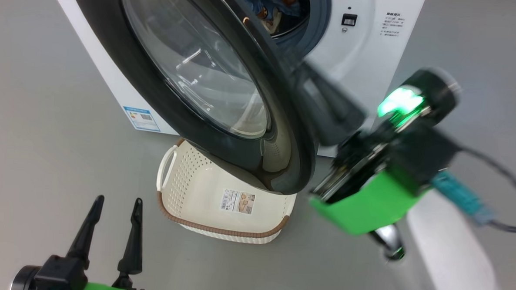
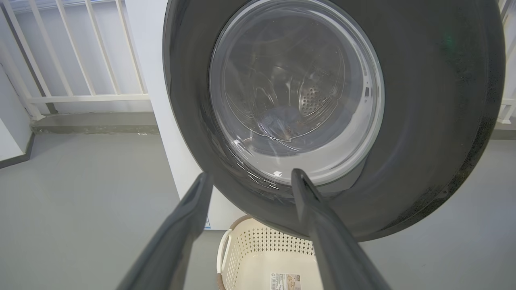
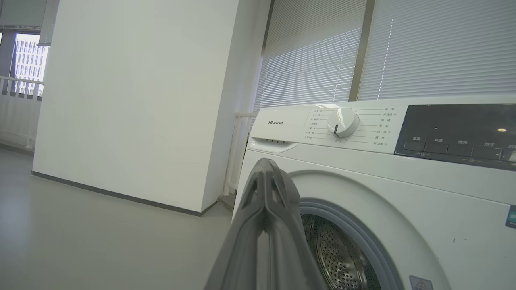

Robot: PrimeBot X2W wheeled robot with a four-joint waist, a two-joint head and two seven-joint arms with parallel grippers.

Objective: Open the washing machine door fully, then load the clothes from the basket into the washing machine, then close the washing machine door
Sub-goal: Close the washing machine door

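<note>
The washing machine (image 1: 366, 49) stands white at the top, its door (image 1: 147, 92) swung partly open, black rim and domed glass hanging over the basket (image 1: 182, 189). The cream basket shows only its label inside. Light blue printed clothes (image 1: 268, 6) lie in the drum. My left gripper (image 1: 117, 206) is open and holds nothing, low at the left, short of the basket. In the left wrist view its fingers (image 2: 314, 209) point at the door's glass (image 2: 294, 88). My right gripper (image 1: 309, 75), blurred and shut with nothing in it, sits just right of the door's free edge. Its closed fingers (image 3: 266, 193) face the machine's front (image 3: 363, 161).
Grey floor surrounds the machine. A white railing (image 2: 80, 96) and a step stand behind at the left, and a white wall (image 3: 133, 100) and window blinds (image 3: 403, 48) behind the machine. A dark cable (image 1: 500, 173) trails from my right wrist.
</note>
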